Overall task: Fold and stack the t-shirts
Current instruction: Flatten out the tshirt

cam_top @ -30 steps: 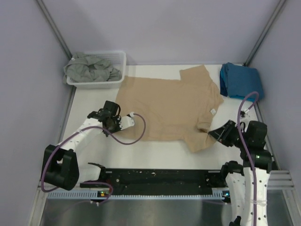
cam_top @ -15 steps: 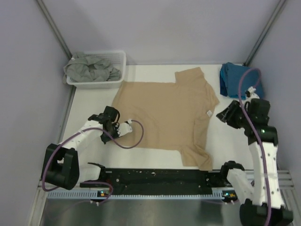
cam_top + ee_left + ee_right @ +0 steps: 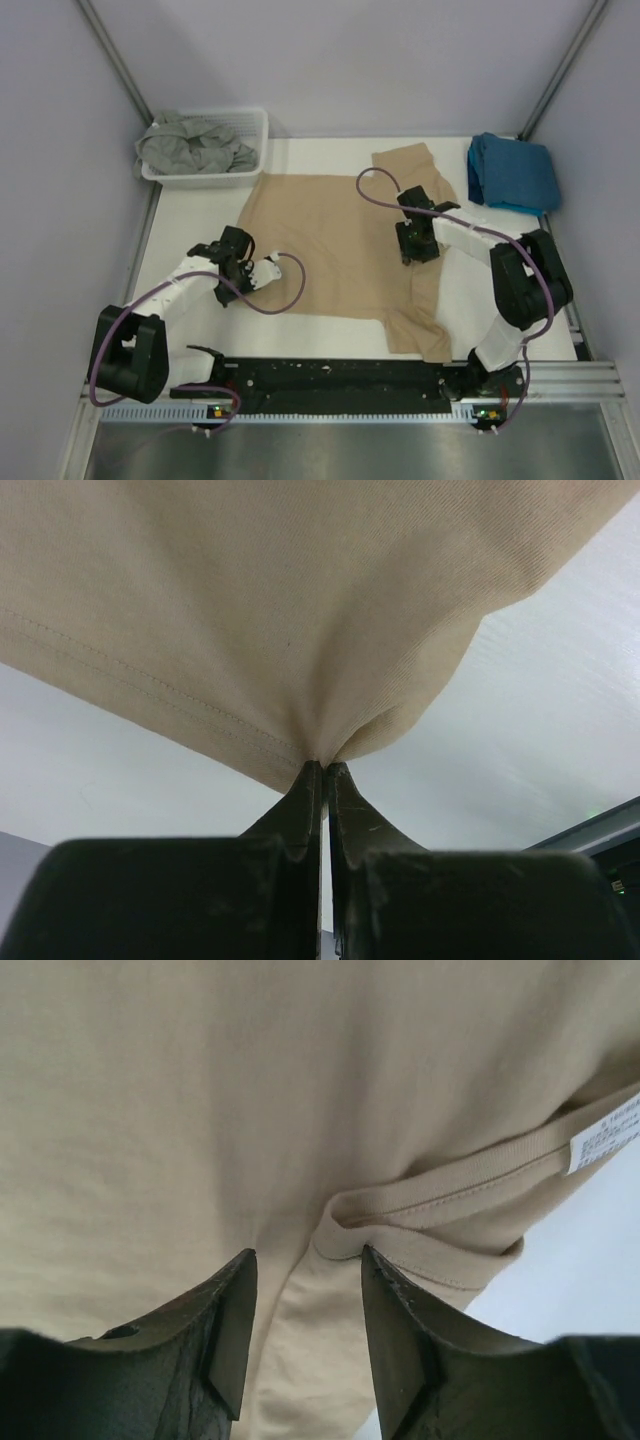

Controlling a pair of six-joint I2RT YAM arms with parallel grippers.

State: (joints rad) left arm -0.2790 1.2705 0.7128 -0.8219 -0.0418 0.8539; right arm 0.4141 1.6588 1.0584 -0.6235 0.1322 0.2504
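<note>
Presently: tan t-shirt, spread on white table; left gripper pinched closed on its hem; right gripper parted wide over the collar, gripping nothing.

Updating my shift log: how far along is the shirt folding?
Done: teal-blue cloth shirt lies folded, far right. In hand: tan cloth shirt spread unfolded; left gripper shut on its hem, right gripper open above its collar. Left: grey-green shirt crumpled in white slatted basket.

The small white label (cropped by the right edge) on the tan cloth t-shirt cannot be read.
</note>
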